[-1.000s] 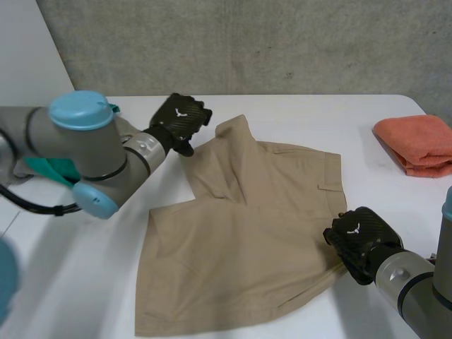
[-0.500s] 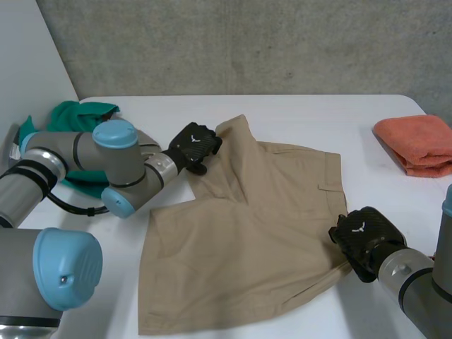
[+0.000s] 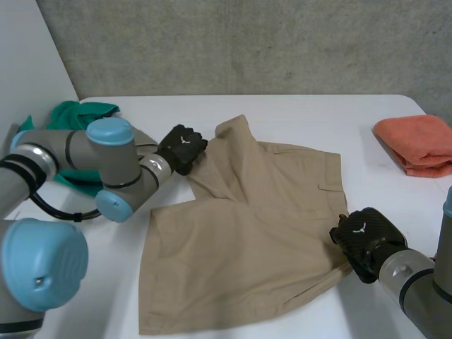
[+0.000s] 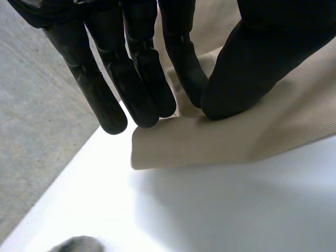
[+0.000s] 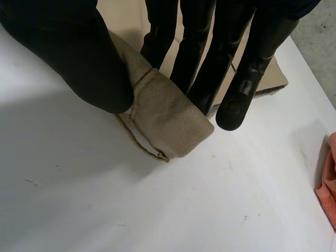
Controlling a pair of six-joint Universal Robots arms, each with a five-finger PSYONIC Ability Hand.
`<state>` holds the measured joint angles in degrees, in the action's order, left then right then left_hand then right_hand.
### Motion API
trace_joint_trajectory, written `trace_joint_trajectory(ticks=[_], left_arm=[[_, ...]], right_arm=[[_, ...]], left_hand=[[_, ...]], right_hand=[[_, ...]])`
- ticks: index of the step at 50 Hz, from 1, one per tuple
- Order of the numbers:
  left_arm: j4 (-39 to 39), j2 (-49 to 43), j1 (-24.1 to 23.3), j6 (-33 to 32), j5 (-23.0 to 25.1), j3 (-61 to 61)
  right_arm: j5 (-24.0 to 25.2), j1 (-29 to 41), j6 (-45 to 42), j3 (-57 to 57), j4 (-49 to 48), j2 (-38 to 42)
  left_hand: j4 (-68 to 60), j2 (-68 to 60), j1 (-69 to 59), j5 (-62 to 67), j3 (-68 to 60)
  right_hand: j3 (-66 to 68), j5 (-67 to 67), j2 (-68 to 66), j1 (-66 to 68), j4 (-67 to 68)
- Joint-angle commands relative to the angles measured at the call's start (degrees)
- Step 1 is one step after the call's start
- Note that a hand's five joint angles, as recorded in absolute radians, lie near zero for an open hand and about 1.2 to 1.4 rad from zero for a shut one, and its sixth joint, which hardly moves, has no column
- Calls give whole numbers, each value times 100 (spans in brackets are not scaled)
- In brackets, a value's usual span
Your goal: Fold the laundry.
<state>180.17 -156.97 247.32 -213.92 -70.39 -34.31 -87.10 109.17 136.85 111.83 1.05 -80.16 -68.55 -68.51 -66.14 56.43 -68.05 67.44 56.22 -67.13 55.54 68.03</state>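
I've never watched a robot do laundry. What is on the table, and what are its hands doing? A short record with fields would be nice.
Item being folded: tan shorts, spread out, partly folded at the far side
Left hand: pinches the shorts' far left edge between thumb and fingers
Right hand: pinches a bunched bit of the shorts' near right edge
Other laundry: folded orange cloth at the right, green cloth at the left
Surface: white table
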Motion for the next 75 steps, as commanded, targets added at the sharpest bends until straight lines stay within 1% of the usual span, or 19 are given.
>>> trace_joint_trajectory(ticks=[1, 2, 3, 8, 13, 29, 30, 31, 33, 34, 35, 37, 41, 42, 45, 49, 57, 65, 75], left_arm=[[624, 764, 0, -194, 61, -998], [729, 808, -9, -124, 96, -1094], [765, 809, -18, -97, 131, -1113], [792, 756, -26, -97, 254, -1104], [801, 642, -26, -106, 263, -1087], [678, 466, -35, -123, 254, -1025], [678, 457, -35, -123, 246, -1025], [678, 422, -35, -123, 211, -999], [686, 413, -35, -123, 184, -999], [678, 413, -35, -123, 114, -999], [678, 422, -35, -123, 61, -999], [669, 466, -35, -123, -96, -1060], [458, 632, -53, -263, -641, -1323], [371, 764, -53, -377, -886, -1472], [282, 1054, -88, -667, -1326, -1814], [273, 1282, -123, -852, -1696, -2254], [264, 1608, -342, -809, -2337, -2870], [256, 1801, -501, -791, -2786, -3239], [273, 1951, -501, -756, -2840, -3424]], right_arm=[[88, -1, 0, 6, -44, 0], [105, -1, 9, 6, -35, 0], [123, -1, 9, 6, -35, 0], [140, -1, 18, 32, -44, 9], [140, -19, 18, 41, -44, 0], [149, -116, 18, 41, -53, 0], [149, -116, 18, 41, -53, 9], [149, -116, 18, 41, -53, 9], [141, -124, 18, 41, -53, 9], [140, -124, 18, 41, -53, 9], [149, -124, 18, 41, -53, 9], [140, -142, 18, 32, -53, 9], [140, -177, 18, 14, -53, 9], [140, -186, 26, 14, -53, 9], [140, -195, 26, 14, -53, 0], [149, -195, 26, 6, -53, 0], [149, -195, 26, 23, -53, 0], [158, -195, 26, 32, -53, 9], [167, -195, 26, 49, -53, 0]], left_hand=[[-1031, -1035, -1271, 1243, -1080], [1285, 1281, 1045, -1073, 1236], [1924, 1921, 1684, -1713, 1875], [1880, 1876, 1640, -1668, 1831], [2553, 2549, 2312, -2341, 2503], [2319, 2315, 2078, -2107, 2269], [2168, 2164, 1927, -1956, 2118], [1284, 1280, 1043, -1072, 1234], [456, 452, 216, -244, 407], [-682, -685, -922, 894, -731], [-1141, -1144, -1381, 1352, -1190], [-1145, -1149, -1386, 1357, -1195], [-1145, -1149, -1386, 1357, -1195], [-1145, -1149, -1386, 1357, -1195], [-1145, -1149, -1386, 1357, -1195], [-1145, -1149, -1386, 1357, -1195], [-1145, -1149, -1386, 1357, -1195], [-1145, -1149, -1386, 1357, -1195], [-1145, -1149, -1386, 1357, -1195]], right_hand=[[1256, 1378, -1287, 2446, 1197], [1256, 1378, -1287, 2446, 1197], [1256, 1378, -1287, 2446, 1197], [1256, 1378, -1287, 2446, 1197], [1256, 1378, -1287, 2446, 1197], [1256, 1378, -1287, 2446, 1197], [1256, 1378, -1287, 2446, 1197], [1256, 1378, -1287, 2446, 1197], [1256, 1378, -1287, 2446, 1197], [1256, 1378, -1287, 2446, 1197], [1256, 1378, -1287, 2446, 1197], [1256, 1378, -1287, 2446, 1197], [1256, 1378, -1287, 2446, 1197], [1256, 1378, -1287, 2446, 1197], [1256, 1378, -1287, 2446, 1197], [1256, 1378, -1287, 2446, 1197], [1256, 1378, -1287, 2446, 1197], [1256, 1378, -1287, 2446, 1197], [1256, 1378, -1287, 2446, 1197]])
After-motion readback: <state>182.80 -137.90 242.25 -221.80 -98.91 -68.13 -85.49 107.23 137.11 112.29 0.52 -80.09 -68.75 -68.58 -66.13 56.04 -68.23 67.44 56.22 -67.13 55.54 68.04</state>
